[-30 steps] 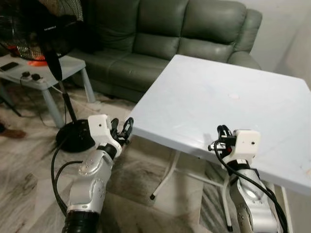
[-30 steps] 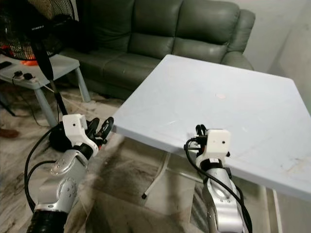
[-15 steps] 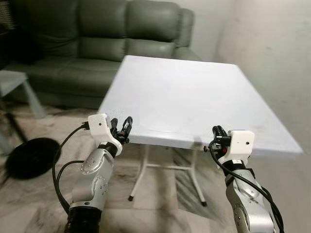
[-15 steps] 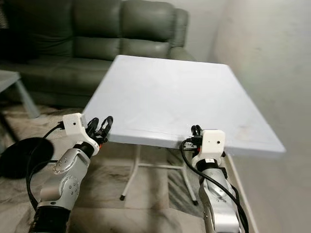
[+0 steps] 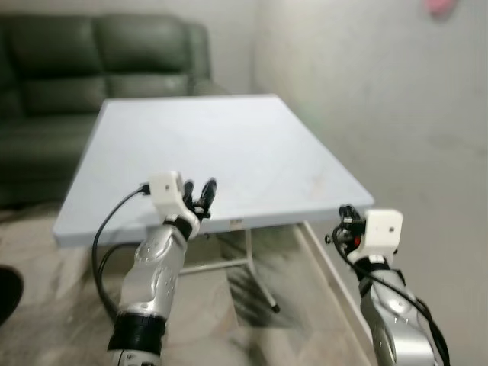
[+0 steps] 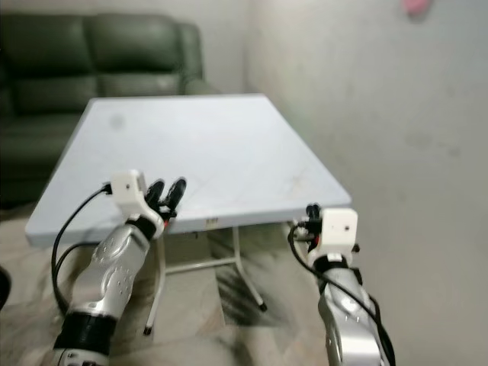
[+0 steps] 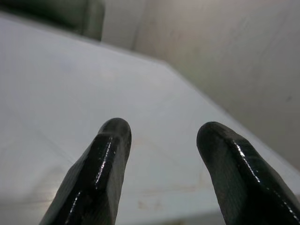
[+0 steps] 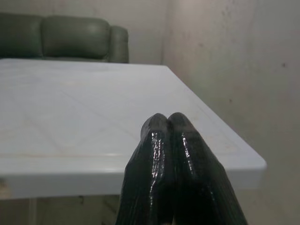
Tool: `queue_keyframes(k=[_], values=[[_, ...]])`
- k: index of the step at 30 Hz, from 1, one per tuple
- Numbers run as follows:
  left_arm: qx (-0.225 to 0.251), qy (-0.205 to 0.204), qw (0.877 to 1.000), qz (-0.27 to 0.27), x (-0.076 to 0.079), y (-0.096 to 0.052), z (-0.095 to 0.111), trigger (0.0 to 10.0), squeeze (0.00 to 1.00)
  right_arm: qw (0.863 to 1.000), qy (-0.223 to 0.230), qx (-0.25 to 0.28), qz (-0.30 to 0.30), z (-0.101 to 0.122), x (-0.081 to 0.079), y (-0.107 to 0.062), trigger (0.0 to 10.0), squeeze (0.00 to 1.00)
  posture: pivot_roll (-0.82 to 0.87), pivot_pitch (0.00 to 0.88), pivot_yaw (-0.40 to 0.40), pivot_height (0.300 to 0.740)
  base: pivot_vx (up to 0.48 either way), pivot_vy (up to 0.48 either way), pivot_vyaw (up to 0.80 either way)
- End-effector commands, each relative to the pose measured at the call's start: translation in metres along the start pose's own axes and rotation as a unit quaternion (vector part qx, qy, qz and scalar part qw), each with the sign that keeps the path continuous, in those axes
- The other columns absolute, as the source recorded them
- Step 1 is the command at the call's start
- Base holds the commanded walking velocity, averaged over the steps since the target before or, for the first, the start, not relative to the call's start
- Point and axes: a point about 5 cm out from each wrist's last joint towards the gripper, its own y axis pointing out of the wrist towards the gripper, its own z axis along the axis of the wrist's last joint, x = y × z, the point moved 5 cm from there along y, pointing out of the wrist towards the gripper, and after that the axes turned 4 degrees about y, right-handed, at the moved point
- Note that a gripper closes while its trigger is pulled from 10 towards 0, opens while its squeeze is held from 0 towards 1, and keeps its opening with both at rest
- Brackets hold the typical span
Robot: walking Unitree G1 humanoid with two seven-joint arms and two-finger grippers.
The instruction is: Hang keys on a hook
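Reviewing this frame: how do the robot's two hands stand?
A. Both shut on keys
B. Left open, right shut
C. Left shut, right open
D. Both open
B. The left hand shows a clear gap between its black fingers above the white table, while the right hand has its fingers pressed together with nothing visible between them.

The head's two eye views looked forward and down from above both arms, sharing the table (image 5: 221,145), the sofa (image 5: 91,53) behind it and the wall (image 6: 381,114) on the right. The left wrist view sat close over the tabletop, facing the wall. The right wrist view looked level across the table's near edge toward the sofa.
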Motion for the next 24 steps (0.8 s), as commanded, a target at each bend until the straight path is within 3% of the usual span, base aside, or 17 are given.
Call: queue_keyframes(k=[1,15,20,24], values=[[0.004,0.001,1.0,-0.011,0.008,0.003,0.003,10.0,0.0,1.0,0.0,-0.006,0.0,-0.002,0.003,-0.002,10.0,0.0,-0.02,0.0,-0.041,0.74,0.0,0.0,-0.76],[0.005,0.011,1.0,-0.012,0.008,0.001,0.0,10.0,0.0,1.0,-0.01,-0.008,0.005,-0.002,0.005,-0.001,10.0,0.0,-0.02,0.0,-0.052,0.74,0.0,0.0,-0.75],[0.005,0.02,0.999,-0.028,0.013,0.003,0.001,10.0,0.0,1.0,-0.013,-0.008,0.004,-0.002,0.006,0.0,10.0,0.0,-0.02,0.0,-0.046,0.74,0.0,0.0,-0.76],[-0.003,0.031,0.998,-0.062,0.027,0.006,-0.003,10.0,0.0,1.0,-0.02,-0.008,0.009,-0.002,0.008,0.002,10.0,0.0,-0.03,0.0,-0.045,0.74,0.0,0.0,-0.76]])
